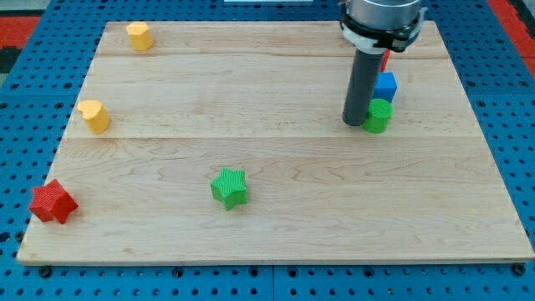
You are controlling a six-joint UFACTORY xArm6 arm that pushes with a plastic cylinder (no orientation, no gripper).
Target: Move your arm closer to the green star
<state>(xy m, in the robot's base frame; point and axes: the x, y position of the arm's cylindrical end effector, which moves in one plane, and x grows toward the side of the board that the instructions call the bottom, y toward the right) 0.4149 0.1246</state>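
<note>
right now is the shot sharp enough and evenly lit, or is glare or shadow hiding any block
Camera view: evenly lit, no strong glare on the board; green star sharp with only a soft shadow; my tip clear, beside the green cylinder; the rod partly hides a red block behind the blue block.

Pale wooden board on blue pegboard, my tip touching a green cylinder block (blue block just behind it), green star block well apart toward the view's bottom left of my tip
</note>
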